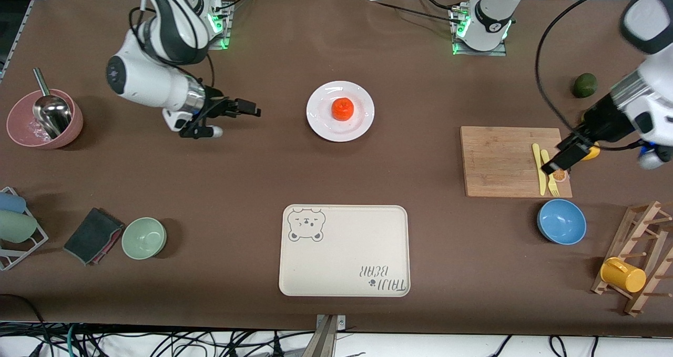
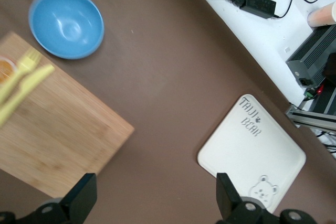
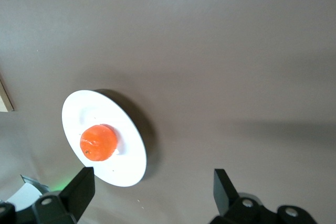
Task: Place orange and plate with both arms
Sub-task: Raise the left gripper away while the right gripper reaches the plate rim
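- The beige tray (image 1: pixel 344 250) carries the only readable writing: "TAIJI BEAR" with a paw mark in one corner, upside down in the front view, and a bear face drawn in the diagonal corner.
- No brand or label shows on anything else.
- The orange (image 1: pixel 343 109) sits at the middle of the plate (image 1: pixel 363 123), which lies mid-table, farther from the front camera than the tray, with bare brown table between them.
- The right gripper (image 1: pixel 231 116) hangs over bare table toward the right arm's end, well apart from the plate; its 2 fingers are spread wide and hold nothing.
- The left gripper (image 1: pixel 563 160) hangs over the edge of the wooden cutting board (image 1: pixel 499 160) at the left arm's end, above a yellow knife (image 1: pixel 537 167) and fork (image 1: pixel 550 175); its fingers are spread and empty.
- The plate has open table all round its rim.
- A blue bowl (image 1: pixel 561 221) sits just nearer the camera than the board; a dark green fruit (image 1: pixel 584 85) lies farther from the camera than the board.
- A wooden rack (image 1: pixel 639 252) holding a yellow cup (image 1: pixel 623 274) stands at the table's edge at the left arm's end.
- Toward the right arm's end are a pink bowl (image 1: pixel 21 131) holding a metal ladle (image 1: pixel 51 112), a green bowl (image 1: pixel 144 237) and a dark folded cloth (image 1: pixel 92 235).
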